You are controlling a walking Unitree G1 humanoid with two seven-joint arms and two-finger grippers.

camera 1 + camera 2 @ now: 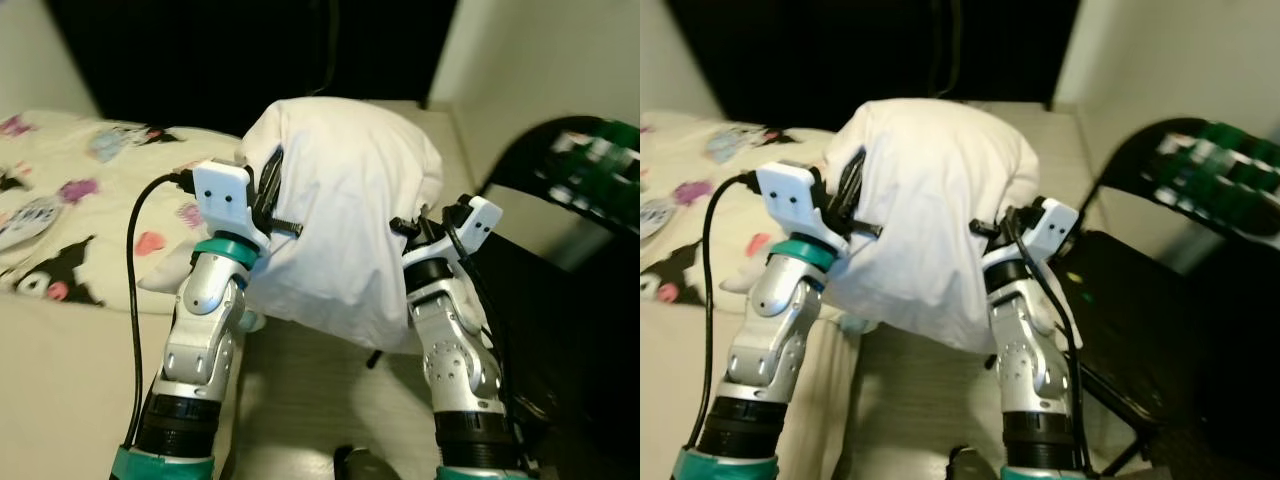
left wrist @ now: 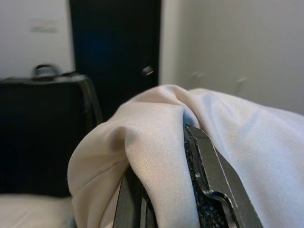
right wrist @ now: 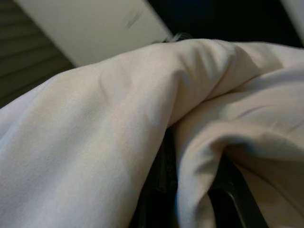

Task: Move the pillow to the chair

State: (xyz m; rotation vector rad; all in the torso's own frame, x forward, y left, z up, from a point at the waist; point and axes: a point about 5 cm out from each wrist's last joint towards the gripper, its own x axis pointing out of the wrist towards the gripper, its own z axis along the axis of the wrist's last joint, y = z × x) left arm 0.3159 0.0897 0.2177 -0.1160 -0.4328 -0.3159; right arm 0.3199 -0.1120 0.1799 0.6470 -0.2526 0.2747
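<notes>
- while both arms are raised, the white pillow (image 1: 340, 220) hangs in the air between them, lifted clear of the bed and floor.
- the left end effector (image 1: 268, 190) presses into the pillow's left side, its black fingers (image 2: 209, 190) clamped on a fold of the fabric.
- the right end effector (image 1: 992, 228) grips the pillow's right side, with cloth bunched between its fingers (image 3: 228, 190).
- a bed (image 1: 80, 200) with a cartoon-print cover lies to the left, near the left arm.
- a black chair (image 1: 1140, 300) stands to the right, just beside the right arm, its seat lower than the pillow.
- a dark doorway (image 1: 250, 50) fills the far wall.
</notes>
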